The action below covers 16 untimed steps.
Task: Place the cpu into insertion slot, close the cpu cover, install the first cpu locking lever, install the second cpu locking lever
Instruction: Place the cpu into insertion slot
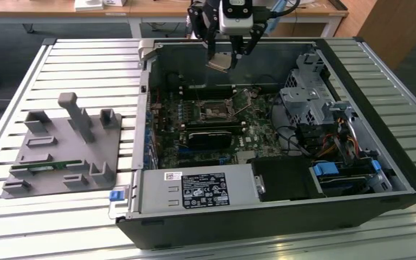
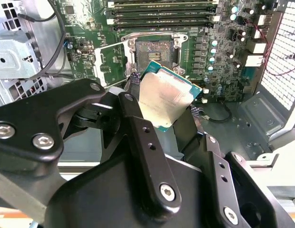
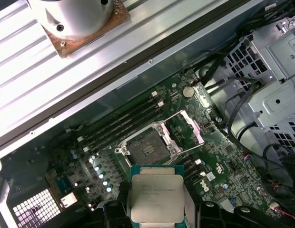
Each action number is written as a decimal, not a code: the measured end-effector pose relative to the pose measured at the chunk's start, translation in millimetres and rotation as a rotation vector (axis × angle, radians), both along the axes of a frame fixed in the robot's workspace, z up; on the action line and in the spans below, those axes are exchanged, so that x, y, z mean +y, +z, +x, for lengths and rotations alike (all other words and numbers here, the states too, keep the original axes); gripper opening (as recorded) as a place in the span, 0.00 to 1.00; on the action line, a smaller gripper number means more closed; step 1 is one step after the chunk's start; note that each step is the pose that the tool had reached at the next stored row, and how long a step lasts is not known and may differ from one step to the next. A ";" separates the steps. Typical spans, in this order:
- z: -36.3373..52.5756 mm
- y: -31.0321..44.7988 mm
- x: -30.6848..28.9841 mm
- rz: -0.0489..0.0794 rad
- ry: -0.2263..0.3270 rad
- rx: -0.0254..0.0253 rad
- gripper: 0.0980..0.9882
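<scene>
Silvery-topped, the cpu (image 3: 157, 197) is hanging clamped in the gripper (image 1: 228, 54), well above the bare insertion slot (image 3: 148, 148); seating it cleanly is likely demanding level, square alignment and gentle descent.

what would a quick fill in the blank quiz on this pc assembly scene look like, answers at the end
1. The gripper is ____ on the cpu.
2. The insertion slot is ____, with no chip seated in it.
3. The cpu cover stands ____, swung clear of the slot.
4. The grey fixture plate lies on the exterior view's ____ of the computer case.

Missing words: shut; empty; open; left
</scene>
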<state>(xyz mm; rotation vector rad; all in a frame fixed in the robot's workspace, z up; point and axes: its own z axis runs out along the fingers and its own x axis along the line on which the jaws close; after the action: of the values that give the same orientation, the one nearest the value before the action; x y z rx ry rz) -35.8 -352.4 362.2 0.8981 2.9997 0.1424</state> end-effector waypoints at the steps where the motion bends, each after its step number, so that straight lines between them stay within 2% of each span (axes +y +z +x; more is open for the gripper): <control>1: 0.0 0.0 0.0 0.000 -0.002 0.0000 0.49; 16: 0.0 -0.1 0.0 0.000 -0.034 0.0000 0.49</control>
<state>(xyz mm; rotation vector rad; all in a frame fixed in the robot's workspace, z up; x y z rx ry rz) -35.8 -352.4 362.1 0.9487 2.9825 0.1422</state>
